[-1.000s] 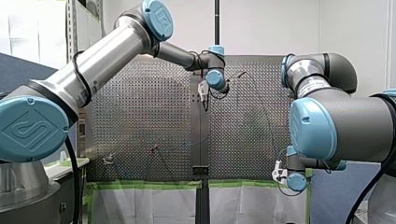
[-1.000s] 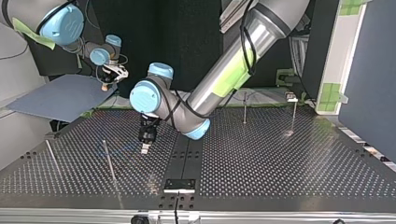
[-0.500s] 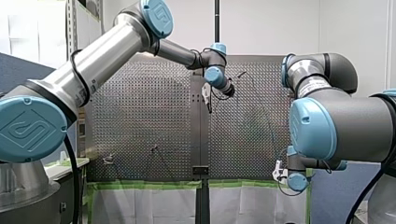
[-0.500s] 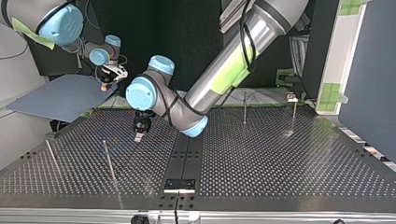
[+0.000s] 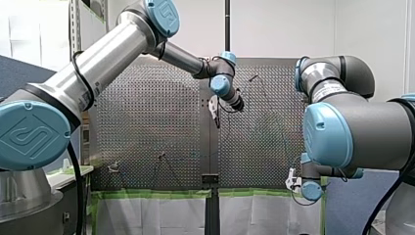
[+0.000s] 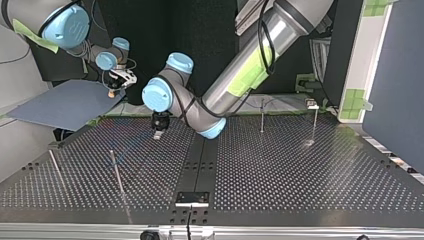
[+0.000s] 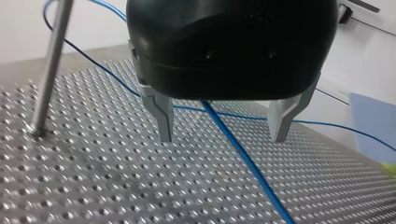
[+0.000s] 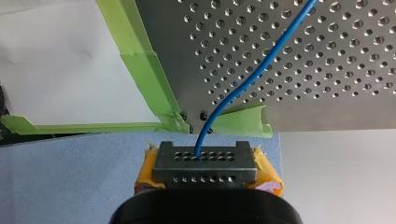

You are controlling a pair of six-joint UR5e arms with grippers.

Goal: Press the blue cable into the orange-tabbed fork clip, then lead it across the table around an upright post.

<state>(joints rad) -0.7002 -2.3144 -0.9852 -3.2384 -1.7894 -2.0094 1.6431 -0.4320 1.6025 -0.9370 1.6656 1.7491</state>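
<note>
- Left gripper [image 7: 222, 138]: you lose the blue cable [image 7: 243, 154] where it runs up between the fingers and behind the black body.
- Post [image 7: 49, 70] beside those fingers: top cut off.
- Right gripper [image 8: 205, 164]: cable end buried between its fingers.

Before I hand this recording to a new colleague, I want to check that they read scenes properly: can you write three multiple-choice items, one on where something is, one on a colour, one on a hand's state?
1. Where does the blue cable run at my left hand?
A) between its fingers
B) outside both fingers
C) nowhere near it

2. What colour is the tape at the table edge near my right hand?
A) red
B) green
C) white

3. My right hand is:
A) open and empty
B) shut on the blue cable
C) shut on nothing

Answers: 1 A, the left wrist view shows the cable passing between the spread metal fingers; 2 B, green strips line the edge; 3 B, the cable comes out from between its yellow pads.
</note>
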